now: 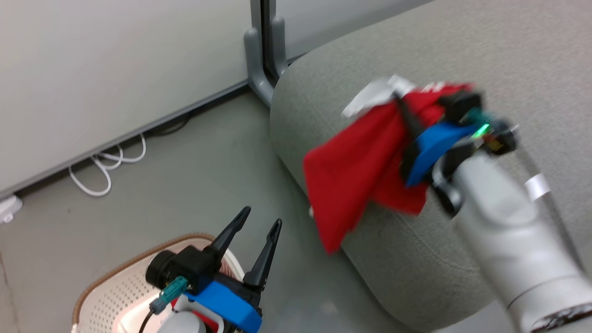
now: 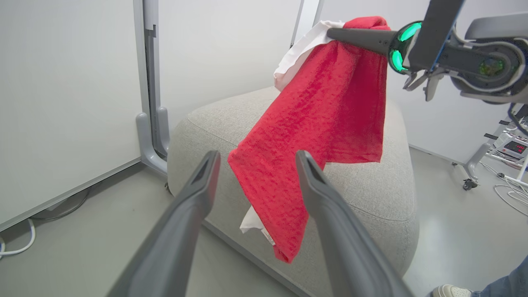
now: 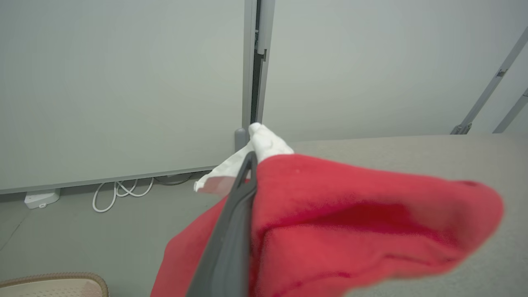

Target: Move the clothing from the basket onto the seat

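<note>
While the cream-white perforated plastic laundry basket with a brown woven-look rim (image 1: 111, 276) sits on the floor nearest the robot, cut off by the bottom edge of the head view, the left gripper (image 1: 262, 215) hovers above it. Its two long dark fingers are spread wide with nothing between them. A sliver of red (image 1: 209, 320) shows under that wrist inside the basket. It is probably a second garment, but the arm hides nearly all of it.

Further out, the right gripper (image 2: 335, 32) has its fingers pinched together on a soft bright red fabric garment with white trim (image 1: 356, 171), held up in the air. The cloth hangs over the rounded near corner of the large light grey upholstered sofa (image 1: 485, 51), its lower tail dangling past the sofa's front edge toward the floor.

This looks like the carrying step: one garment has left the seat but is not laid down. The next move calls for bringing it over to the basket, then letting go so it drops in.

Blur smears the right gripper in the head view, and whether the cloth touches the cushion cannot be told. Beyond, white cables (image 1: 108, 162) lie at the foot of a pale wall panel (image 1: 115, 69).
</note>
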You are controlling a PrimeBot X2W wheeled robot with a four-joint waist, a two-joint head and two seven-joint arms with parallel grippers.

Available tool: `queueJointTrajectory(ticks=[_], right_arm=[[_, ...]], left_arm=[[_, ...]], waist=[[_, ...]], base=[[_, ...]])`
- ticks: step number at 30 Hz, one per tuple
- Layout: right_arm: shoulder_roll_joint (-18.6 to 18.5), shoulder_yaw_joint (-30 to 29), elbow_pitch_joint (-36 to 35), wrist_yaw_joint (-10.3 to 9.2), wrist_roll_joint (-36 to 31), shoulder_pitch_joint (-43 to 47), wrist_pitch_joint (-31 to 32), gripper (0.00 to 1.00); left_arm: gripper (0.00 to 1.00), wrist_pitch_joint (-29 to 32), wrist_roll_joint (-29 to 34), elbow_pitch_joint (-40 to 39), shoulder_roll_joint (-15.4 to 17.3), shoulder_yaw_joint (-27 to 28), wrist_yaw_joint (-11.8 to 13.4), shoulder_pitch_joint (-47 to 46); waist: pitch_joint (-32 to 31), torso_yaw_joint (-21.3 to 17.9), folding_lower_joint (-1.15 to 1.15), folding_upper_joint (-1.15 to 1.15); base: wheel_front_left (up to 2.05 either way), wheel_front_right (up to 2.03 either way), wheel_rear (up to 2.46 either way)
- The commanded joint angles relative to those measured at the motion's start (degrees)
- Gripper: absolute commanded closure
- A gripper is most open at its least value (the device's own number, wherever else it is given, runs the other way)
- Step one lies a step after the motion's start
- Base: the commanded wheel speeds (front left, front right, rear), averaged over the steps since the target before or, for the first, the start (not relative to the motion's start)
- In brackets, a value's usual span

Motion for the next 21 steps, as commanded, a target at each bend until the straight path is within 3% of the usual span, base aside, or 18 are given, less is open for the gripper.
queueJointTrajectory(ticks=[1,12,16,21], right_arm=[[-2.11,-2.12,0.2,-0.05,0.59,-3.41,0.22,1.0],[-23.5,-16.8,1.31,-0.04,-4.2,-19.73,2.29,1.0],[-26.95,-23.35,1.31,-0.04,-5.6,-19.75,1.3,1.0],[-27.09,-29.47,2.73,-0.04,-6.54,-16.42,-0.45,1.0]], left_arm=[[0.0,-0.19,0.32,-0.42,0.61,-0.74,-0.22,-1.74],[0.0,-0.18,0.1,-4.5,2.18,-5.31,-0.21,-12.78],[0.0,-0.18,0.67,-6.22,3.02,-6.35,-0.21,-16.46],[0.0,-0.18,1.3,-7.63,3.39,-6.58,-0.22,-19.12]], waist=[[4.0,3.06,0.0,0.0],[19.69,13.08,0.0,0.0],[24.96,15.47,0.0,0.0],[28.81,16.92,0.0,0.0]], base=[[0.0,0.0,0.0],[0.0,0.0,0.0],[0.0,0.0,0.0],[0.0,0.0,0.0]])
